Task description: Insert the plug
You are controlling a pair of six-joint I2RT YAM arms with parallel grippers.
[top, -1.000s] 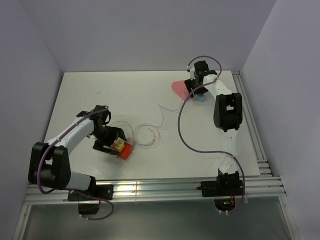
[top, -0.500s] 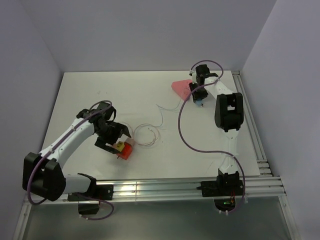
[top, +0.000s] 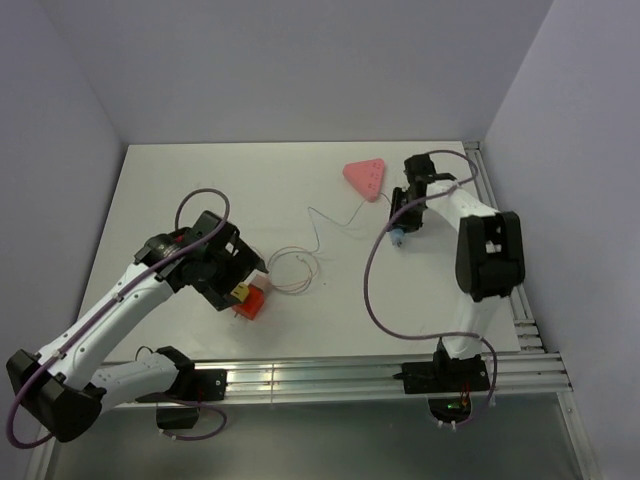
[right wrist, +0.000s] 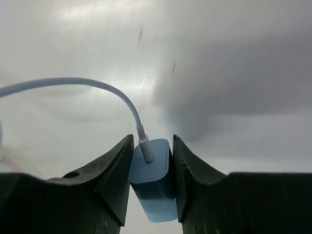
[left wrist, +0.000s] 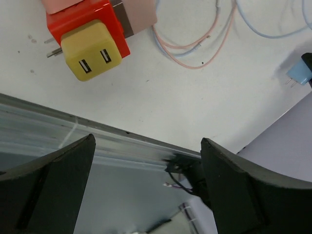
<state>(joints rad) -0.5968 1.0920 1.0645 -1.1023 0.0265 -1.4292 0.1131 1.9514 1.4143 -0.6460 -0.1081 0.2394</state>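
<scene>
The right gripper (right wrist: 152,146) is clamping the tiny light-blue boxy plastic plug (right wrist: 153,192), near the pink triangular plastic socket strip (top: 364,178), to its right; the plug's prongs are in sight. The left gripper (left wrist: 147,141), fingers standing wide apart, is hovering well left of the strip

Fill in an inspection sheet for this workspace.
Surface: white table, a few small dark specks.
Job's things: light-blue plug held in the right jaws; pink triangular socket strip lies apart from it, farther back.
Clutter: orange-red block with a yellow adapter.
Grippers: left jaws open and empty, near the block; right jaws shut on the plug.
Cables: pale cable from the plug; loose thin wires; purple arm cables.
Surroundings: plain walls, metal rails at the near edge.
</scene>
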